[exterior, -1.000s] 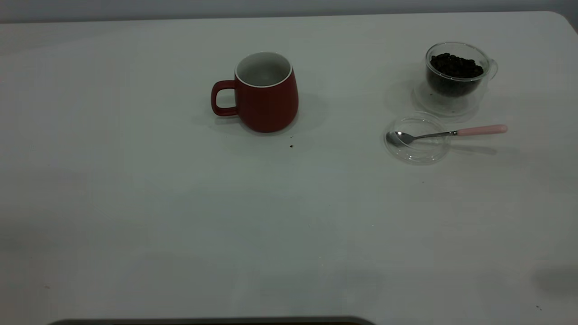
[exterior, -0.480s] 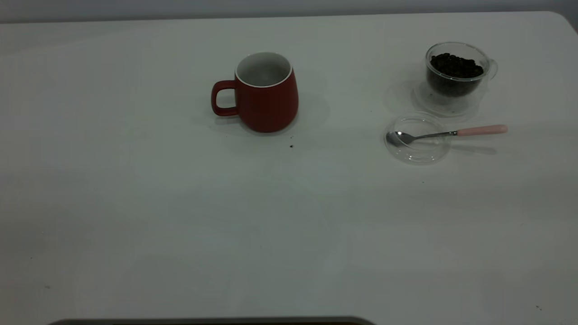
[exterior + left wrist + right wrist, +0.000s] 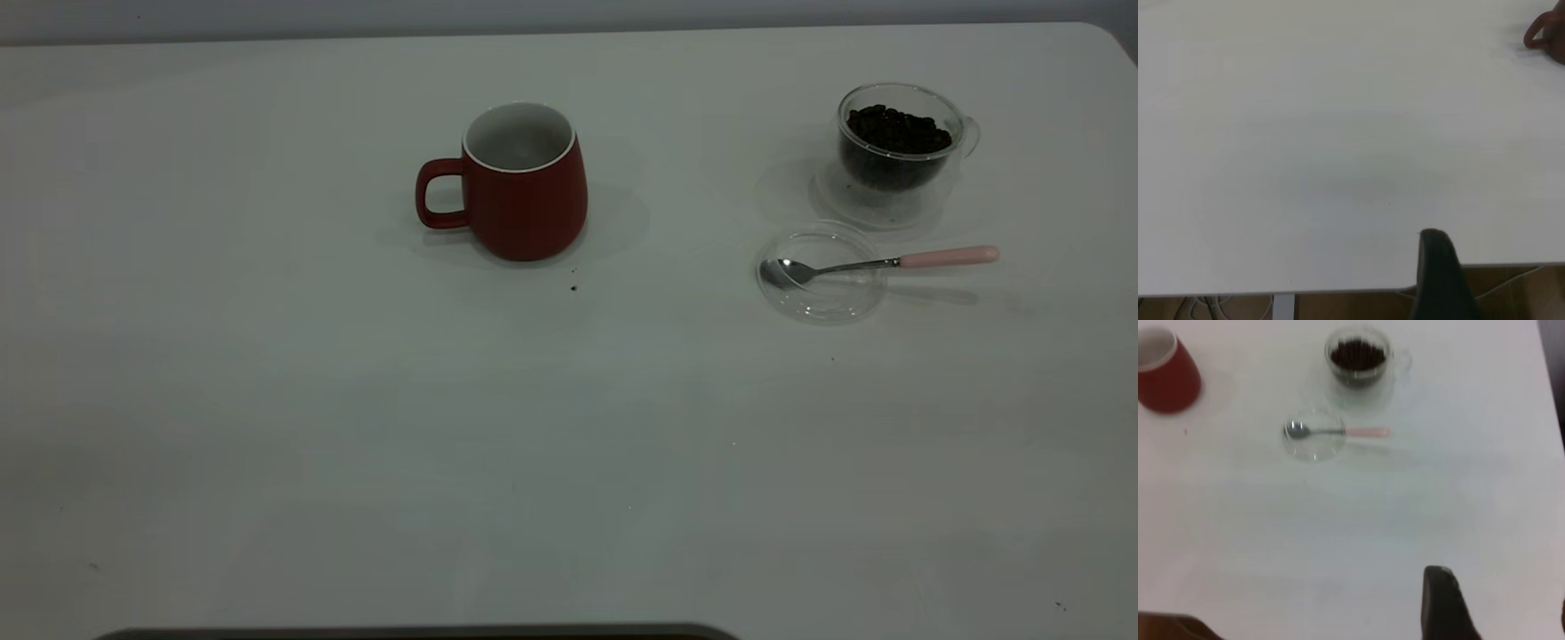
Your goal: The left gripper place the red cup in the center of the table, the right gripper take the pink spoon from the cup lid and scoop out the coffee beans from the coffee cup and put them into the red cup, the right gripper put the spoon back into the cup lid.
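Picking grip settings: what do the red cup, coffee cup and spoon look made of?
Red cup: probably glazed ceramic, opaque dark red with a white inside and soft sheen.
Coffee cup: clear glass, seemingly double-walled; the beans show through.
Spoon: shiny metal bowl and neck; pale pink matte handle, plastic or ceramic, unclear.

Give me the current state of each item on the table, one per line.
red cup: upright, empty, handle toward the left arm's side
coffee cup: upright, uncovered
coffee beans: heaped inside the coffee cup
cup lid: flat on the table, beside the coffee cup
pink spoon: bowl in the lid, handle overhanging its rim
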